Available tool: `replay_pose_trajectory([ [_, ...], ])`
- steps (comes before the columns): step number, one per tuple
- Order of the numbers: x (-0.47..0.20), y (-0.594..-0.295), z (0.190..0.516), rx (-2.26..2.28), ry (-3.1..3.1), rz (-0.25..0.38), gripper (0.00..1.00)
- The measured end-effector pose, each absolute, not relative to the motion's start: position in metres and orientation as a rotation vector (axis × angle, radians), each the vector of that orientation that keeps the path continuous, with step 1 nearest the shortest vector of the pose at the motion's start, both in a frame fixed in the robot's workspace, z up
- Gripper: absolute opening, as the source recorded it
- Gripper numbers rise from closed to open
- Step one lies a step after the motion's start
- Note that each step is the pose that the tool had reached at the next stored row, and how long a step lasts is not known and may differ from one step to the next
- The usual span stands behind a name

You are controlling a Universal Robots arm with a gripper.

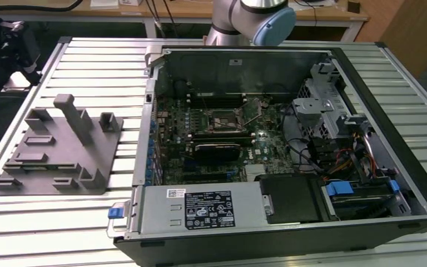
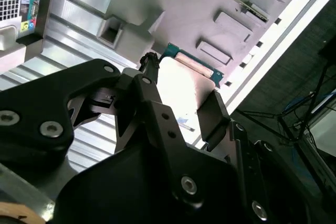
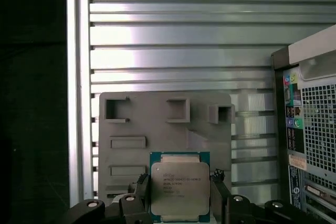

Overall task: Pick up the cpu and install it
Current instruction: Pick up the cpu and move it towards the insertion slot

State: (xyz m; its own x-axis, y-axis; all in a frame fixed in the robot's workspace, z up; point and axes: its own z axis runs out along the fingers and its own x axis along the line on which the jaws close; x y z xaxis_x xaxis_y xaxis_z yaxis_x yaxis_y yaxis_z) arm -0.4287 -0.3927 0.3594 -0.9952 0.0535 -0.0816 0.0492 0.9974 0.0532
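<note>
**Hidden or unclear.** Arm (image 1: 251, 19) cut off by the upper edge of the exterior view. Lower edge of the cpu (image 3: 180, 184) cut off in the first wrist view; print on its metal top too small to tell. In the second wrist view, cpu (image 2: 181, 82) top washed out by glare, green rim plain along one edge. Part of the fixture (image 3: 157, 124) covered by cpu and fingers (image 3: 140, 192). Socket (image 1: 224, 119) interior dark, contents not to be made out.

**End effector** (image 3: 179, 203). Clenched on the cpu, black fingers pressed against two opposite edges, metal top facing the first wrist camera. Same grip in the second wrist view: end effector (image 2: 184, 95) with fingers (image 2: 210, 114) on either side of the chip. Cpu held in the air, clear of the grey fixture (image 2: 184, 9) lying on the slatted desk (image 3: 184, 24) beneath. Case (image 3: 315, 129) just beside the fixture.

**Containers.** Case (image 1: 258, 67) lying on the desk (image 1: 87, 61), open side up, at the exterior view's right of the fixture (image 1: 58, 156).
- Motherboard (image 1: 221, 150) on the case floor, black socket near its middle.
- Power supply (image 1: 198, 208) along the near wall.
- Drive bay (image 1: 339, 188) with blue tabs, toward the exterior view's right.
</note>
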Motion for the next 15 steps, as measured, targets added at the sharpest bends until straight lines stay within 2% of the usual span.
replay_pose_trajectory([
  [15, -0.375, -0.393, 0.359, 0.079, 3.063, 0.078, 0.54],
])
